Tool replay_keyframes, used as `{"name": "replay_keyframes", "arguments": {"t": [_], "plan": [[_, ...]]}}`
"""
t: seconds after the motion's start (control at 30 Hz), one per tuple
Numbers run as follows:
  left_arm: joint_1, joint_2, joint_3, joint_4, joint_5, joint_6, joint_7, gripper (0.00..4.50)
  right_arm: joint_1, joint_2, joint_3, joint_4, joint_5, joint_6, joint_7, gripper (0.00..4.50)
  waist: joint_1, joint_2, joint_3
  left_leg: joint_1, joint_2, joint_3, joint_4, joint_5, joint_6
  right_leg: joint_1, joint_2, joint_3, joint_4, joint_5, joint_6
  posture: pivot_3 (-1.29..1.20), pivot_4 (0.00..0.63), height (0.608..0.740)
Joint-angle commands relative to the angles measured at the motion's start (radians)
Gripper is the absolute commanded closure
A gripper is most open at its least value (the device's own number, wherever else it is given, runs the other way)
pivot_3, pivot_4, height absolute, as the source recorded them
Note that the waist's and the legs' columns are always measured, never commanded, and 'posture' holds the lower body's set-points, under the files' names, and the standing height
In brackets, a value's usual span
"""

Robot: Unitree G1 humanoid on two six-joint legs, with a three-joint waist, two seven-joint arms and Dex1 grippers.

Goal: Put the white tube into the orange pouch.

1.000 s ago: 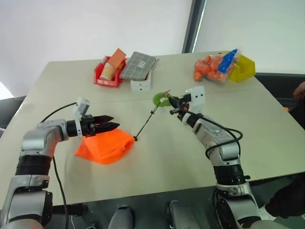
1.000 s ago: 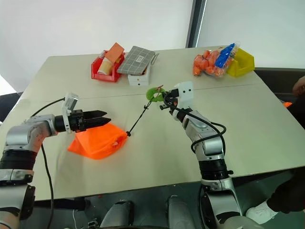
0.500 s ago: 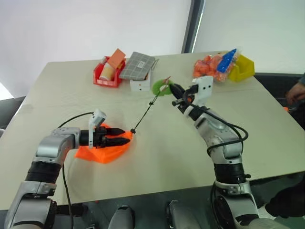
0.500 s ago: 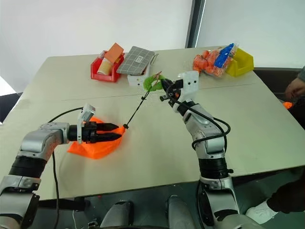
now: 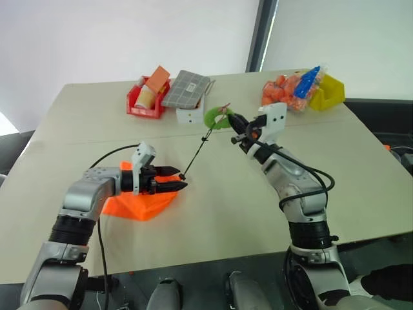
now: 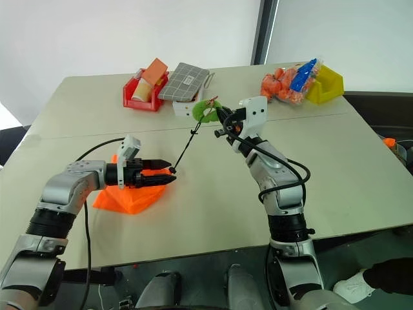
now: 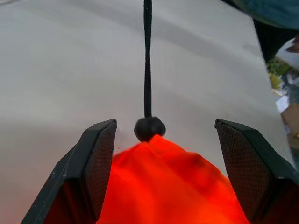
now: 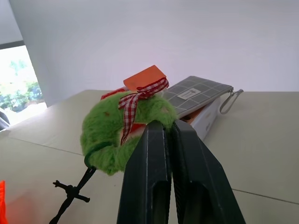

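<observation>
Reaching across from the left of the frame, the left gripper (image 6: 169, 179) had travelled toward the centre since a second earlier, ending with its black fingers (image 7: 96, 163) spread wide on either side of the gathered mouth of the orange pouch (image 6: 126, 197), where the black cord (image 6: 186, 147) leaves through a small round stopper (image 7: 149, 128). The right gripper (image 5: 233, 123) had risen toward the upper middle of the frame, its fingers pressed together on the fuzzy green tag (image 8: 122, 133) (a wreath-like ring with a checked red bow), so the cord ran taut and slanted between tag and pouch. The pouch itself had been drawn in, standing taller and narrower than before at lower left. One pouch, one cord and one green tag could be counted; the white tube could not be made out anywhere. Toward the top of the frame sat one red bin (image 5: 146, 103) holding an orange box (image 5: 157, 79), one grey checked case (image 5: 186, 88) resting on a white box (image 5: 191, 115), and at upper right one clear bag of orange balls (image 5: 282, 92) with a blue label (image 5: 308, 81) and one yellow bin (image 5: 328, 92). Everything rested on a pale beige table (image 5: 213, 213) with a seam across its middle, before a white wall (image 5: 122, 32) split by a dark vertical post (image 5: 259, 35).
</observation>
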Motion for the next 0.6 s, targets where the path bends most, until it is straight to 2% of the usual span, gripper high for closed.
{"name": "replay_keyframes", "arguments": {"t": [0.03,0.13,0.27,0.4,0.6], "plan": [[-0.010,0.005,-0.024,-0.073,0.069,-0.069,0.056,0.92,-0.013,-0.001,-0.002,-0.055,-0.010,-0.030,-0.007,4.50,0.000,0.000,0.000,0.000,0.000,0.000,0.000,0.000,0.000,0.000,0.000,0.000,0.000,0.000,0.000,0.00,0.150,0.740],[0.020,0.001,-0.018,-0.152,0.072,-0.064,0.097,0.92,-0.016,0.004,-0.005,-0.062,-0.019,-0.035,-0.021,4.50,0.000,0.000,0.000,0.000,0.000,0.000,0.000,0.000,0.000,0.000,0.000,0.000,0.000,0.000,0.000,0.00,0.150,0.740],[0.073,0.008,-0.050,-0.253,0.170,-0.104,0.203,0.92,-0.018,0.007,-0.003,-0.066,-0.026,-0.039,-0.030,4.50,0.000,0.000,0.000,0.000,0.000,0.000,0.000,0.000,0.000,0.000,0.000,0.000,0.000,0.000,0.000,0.00,0.150,0.740],[0.134,-0.003,-0.069,-0.451,0.213,-0.010,0.319,0.92,-0.013,0.007,-0.002,-0.071,-0.025,-0.041,-0.031,4.50,0.001,0.000,0.000,0.000,0.000,0.000,0.000,0.000,0.000,0.000,0.000,0.000,0.000,0.000,0.000,0.00,0.150,0.740],[0.190,-0.080,-0.147,-0.656,0.349,0.148,0.560,0.92,-0.020,0.018,0.008,-0.058,-0.021,-0.056,-0.017,4.50,0.003,0.000,0.000,0.000,0.000,0.000,0.001,0.000,0.000,0.001,0.000,0.000,0.000,0.000,0.000,0.00,0.150,0.740]]}}
